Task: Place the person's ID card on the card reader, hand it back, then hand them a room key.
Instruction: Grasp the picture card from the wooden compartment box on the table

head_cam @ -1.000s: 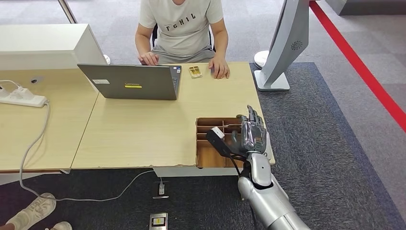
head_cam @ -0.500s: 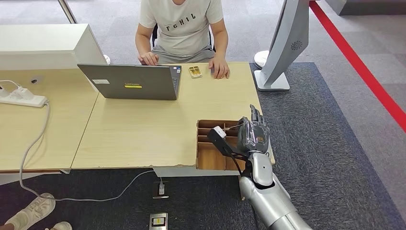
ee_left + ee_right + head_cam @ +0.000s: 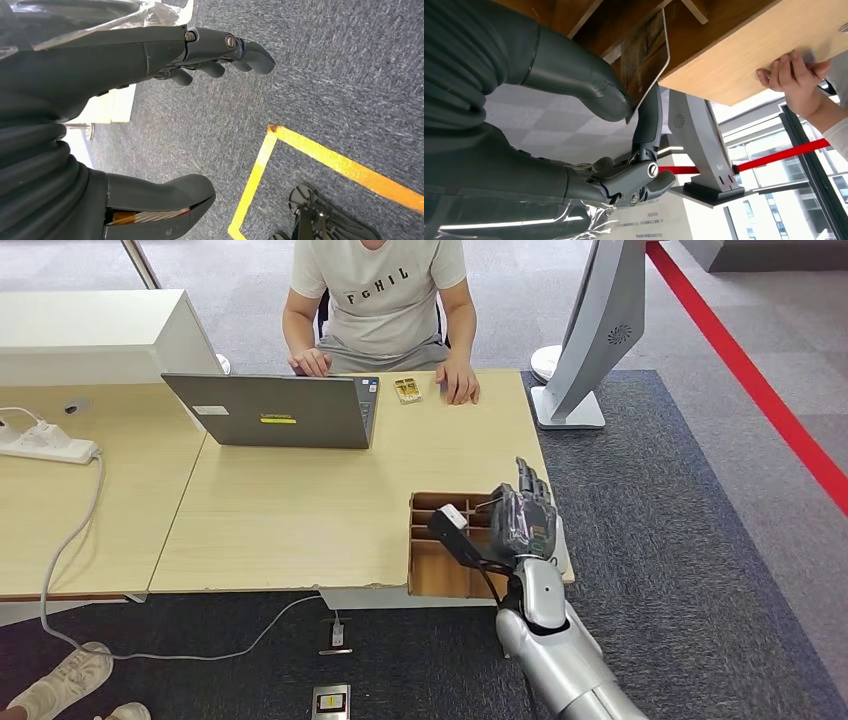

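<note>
My right hand hovers over a compartmented wooden box at the table's near right corner. In the right wrist view this hand pinches a thin wood-patterned key card between thumb and a finger, just above the box. A small gold-coloured card lies on the table's far side, beside the seated person's hand. My left hand hangs over the carpet, its fingers apart and holding nothing.
An open laptop stands at the far left of the wooden table, facing the person. A white kiosk stand rises off the table's far right corner. A power strip and cable lie on the left table.
My right hand has barely moved. The person and the card on the table have not moved.
</note>
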Action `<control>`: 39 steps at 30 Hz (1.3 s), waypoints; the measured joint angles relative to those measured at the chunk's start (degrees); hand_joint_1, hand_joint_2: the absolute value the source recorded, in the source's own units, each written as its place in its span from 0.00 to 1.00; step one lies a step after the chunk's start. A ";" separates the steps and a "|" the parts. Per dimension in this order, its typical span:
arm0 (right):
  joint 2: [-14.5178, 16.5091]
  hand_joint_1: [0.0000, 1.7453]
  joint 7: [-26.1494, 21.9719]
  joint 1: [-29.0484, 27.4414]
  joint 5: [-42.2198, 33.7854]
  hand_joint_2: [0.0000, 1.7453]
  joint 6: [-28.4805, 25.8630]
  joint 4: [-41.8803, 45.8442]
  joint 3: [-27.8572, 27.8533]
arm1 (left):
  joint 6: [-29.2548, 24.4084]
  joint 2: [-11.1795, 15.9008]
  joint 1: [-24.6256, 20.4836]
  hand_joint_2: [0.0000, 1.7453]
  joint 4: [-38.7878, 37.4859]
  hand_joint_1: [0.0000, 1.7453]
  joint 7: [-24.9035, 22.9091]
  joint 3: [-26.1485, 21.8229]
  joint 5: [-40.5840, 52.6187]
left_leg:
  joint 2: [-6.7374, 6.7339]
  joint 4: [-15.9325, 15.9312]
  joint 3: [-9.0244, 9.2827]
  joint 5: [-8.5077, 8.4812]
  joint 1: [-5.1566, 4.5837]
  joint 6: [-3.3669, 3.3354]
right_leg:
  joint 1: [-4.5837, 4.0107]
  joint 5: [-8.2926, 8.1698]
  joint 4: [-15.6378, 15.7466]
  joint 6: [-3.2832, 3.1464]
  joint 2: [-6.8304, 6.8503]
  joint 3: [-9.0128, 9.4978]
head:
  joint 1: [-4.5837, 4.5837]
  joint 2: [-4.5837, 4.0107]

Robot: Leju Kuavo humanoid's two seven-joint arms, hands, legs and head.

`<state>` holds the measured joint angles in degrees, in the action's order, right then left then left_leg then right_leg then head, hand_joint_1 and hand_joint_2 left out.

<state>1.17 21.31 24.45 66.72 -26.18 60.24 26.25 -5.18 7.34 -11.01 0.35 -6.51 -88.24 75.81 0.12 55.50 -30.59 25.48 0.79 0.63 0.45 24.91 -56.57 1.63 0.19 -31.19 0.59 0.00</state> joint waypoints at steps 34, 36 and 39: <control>6.63 1.00 -14.01 5.98 -10.76 1.00 -12.92 1.05 4.11 | -4.53 -1.99 0.04 1.00 0.00 0.00 -0.11 0.00 -0.27 | 0.00 -0.01 -0.02 0.00 0.00 0.00 | 0.00 0.00 -0.01 0.00 0.00 0.00 | 0.00 0.00; 6.63 1.00 -14.01 5.98 -10.76 1.00 -12.92 1.05 4.11 | -4.53 -1.99 0.04 1.00 0.00 0.00 -0.11 0.00 -0.27 | 0.00 -0.01 -0.02 0.00 0.00 0.00 | 0.00 0.00 -0.01 0.00 0.00 0.00 | 0.00 0.00; 6.64 1.00 -14.01 5.98 -10.76 1.00 -12.92 1.05 4.12 | -4.53 -1.99 0.04 1.00 0.00 0.00 -0.11 0.00 -0.27 | 0.00 -0.01 -0.02 0.00 0.00 0.00 | 0.00 0.00 -0.02 0.00 0.00 0.00 | 0.00 0.00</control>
<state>7.81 7.30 30.43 55.95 -39.10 61.29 30.36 -9.71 5.35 -10.97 0.35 -6.62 -88.24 75.54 0.13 55.49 -30.61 25.47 0.79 0.63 0.45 24.91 -56.58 1.63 0.19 -31.19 0.59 0.00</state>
